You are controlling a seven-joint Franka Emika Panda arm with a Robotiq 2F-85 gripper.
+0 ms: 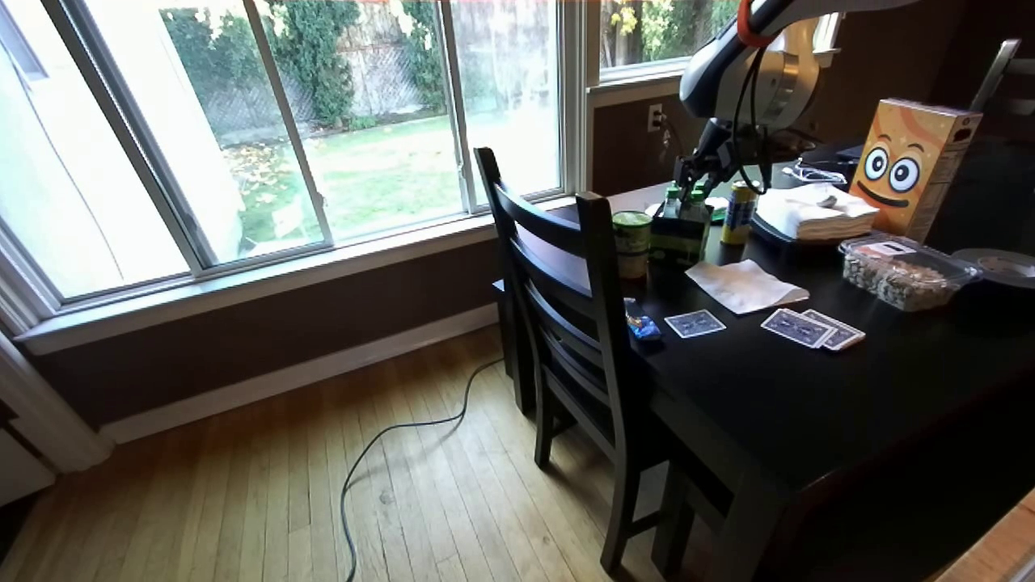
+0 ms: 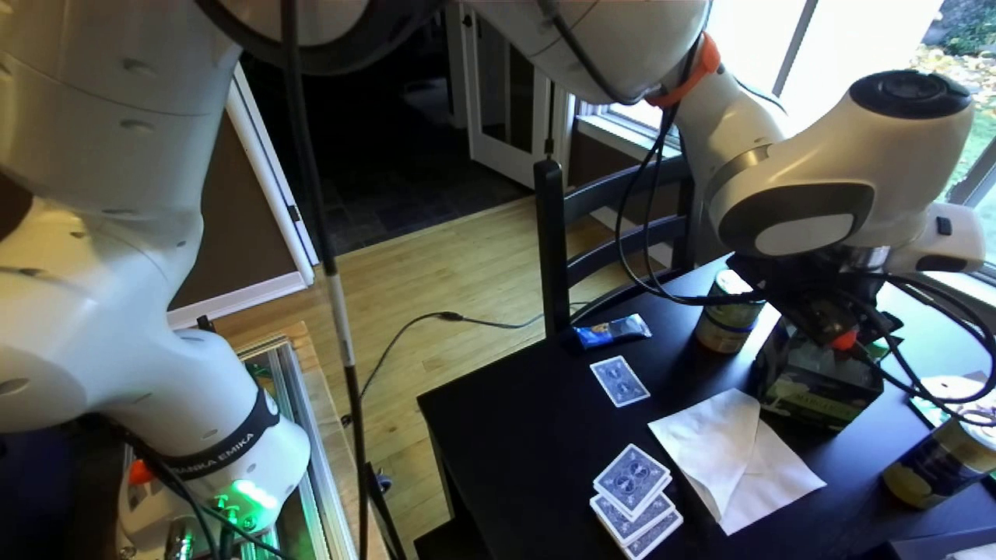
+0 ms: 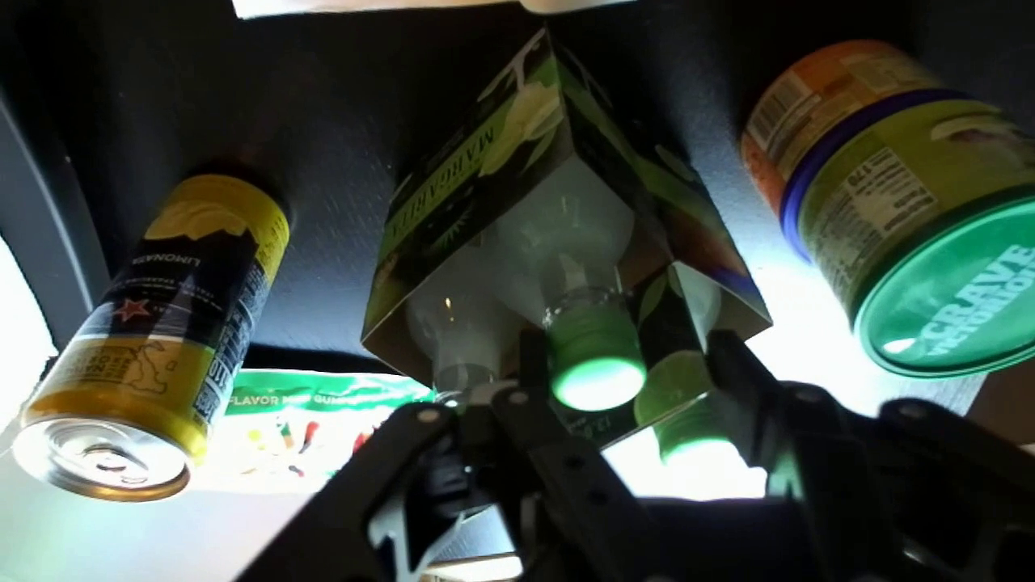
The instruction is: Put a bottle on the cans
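Several clear bottles stand in an open dark green carton [image 1: 678, 244], also in an exterior view [image 2: 817, 397] and the wrist view [image 3: 465, 174]. The nearest bottle [image 3: 597, 347] has a green cap. My gripper [image 3: 629, 356] is open and points down at the carton, a finger on each side of this cap. The left finger is close to the cap; there is a gap on the right. In an exterior view the gripper [image 1: 691, 182] is at the bottle tops. A yellow and dark blue can [image 3: 178, 307] stands beside the carton. A stack of two short cans with a green lid on top is on the carton's other side.
A white napkin [image 1: 748, 287], cards [image 1: 796, 327] and a blue wrapper [image 2: 613, 331] lie on the table. A napkin stack [image 1: 817, 212], orange box [image 1: 910, 170] and clear tub [image 1: 906, 273] stand farther along. A chair [image 1: 598, 323] is at the edge.
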